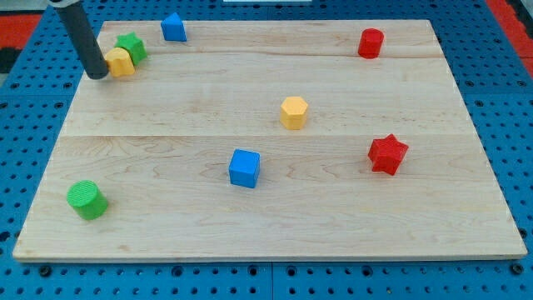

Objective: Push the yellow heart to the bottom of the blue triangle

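The yellow heart (122, 62) lies at the board's top left, touching the green star (132, 46) just above and to its right. The blue triangle (173, 27) stands near the top edge, to the right of both. My tip (97, 73) rests on the board just left of the yellow heart, touching or nearly touching its left side. The dark rod rises from it toward the view's top left.
A yellow hexagon (294, 112) sits right of centre. A blue cube (245, 167) lies below centre. A red star (387, 154) is at the right, a red cylinder (371, 42) at the top right, a green cylinder (87, 200) at the bottom left.
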You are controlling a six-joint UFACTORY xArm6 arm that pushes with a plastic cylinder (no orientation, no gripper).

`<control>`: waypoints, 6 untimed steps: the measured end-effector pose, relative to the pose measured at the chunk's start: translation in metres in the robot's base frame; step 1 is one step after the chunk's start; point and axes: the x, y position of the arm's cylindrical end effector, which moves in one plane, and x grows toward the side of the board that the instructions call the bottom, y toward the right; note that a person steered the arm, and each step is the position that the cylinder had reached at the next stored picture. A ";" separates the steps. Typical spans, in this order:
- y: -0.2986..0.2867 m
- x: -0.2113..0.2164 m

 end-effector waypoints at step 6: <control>0.080 0.025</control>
